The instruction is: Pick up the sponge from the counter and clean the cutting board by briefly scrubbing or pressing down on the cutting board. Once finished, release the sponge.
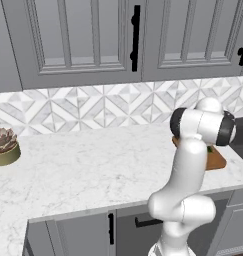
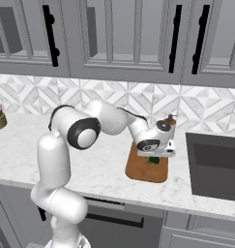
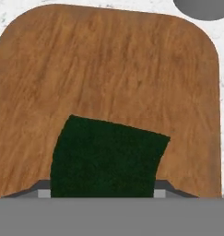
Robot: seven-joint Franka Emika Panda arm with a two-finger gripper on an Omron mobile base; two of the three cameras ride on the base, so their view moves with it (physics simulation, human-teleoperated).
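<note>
From the left base view we see our white arm rising at the lower right, its elbow hiding most of the cutting board (image 1: pixel 216 159), of which a reddish-brown corner shows on the white marble counter (image 1: pixel 93 167); a potted succulent (image 1: pixel 4 145) sits far off at the left edge. From the right base view we see our gripper (image 2: pixel 154 157) pointing down over the cutting board (image 2: pixel 143 169), with the sponge (image 2: pixel 154 160) showing as a dark green bit just beneath the hand, over the board's far half; a dark sink basin (image 2: pixel 215 167) lies to the right. In the hand view the sponge (image 3: pixel 106 156) sits between our two finger tips, which press its sides, so the jaws are closed on it, with the cutting board (image 3: pixel 109 69) spread behind it.
</note>
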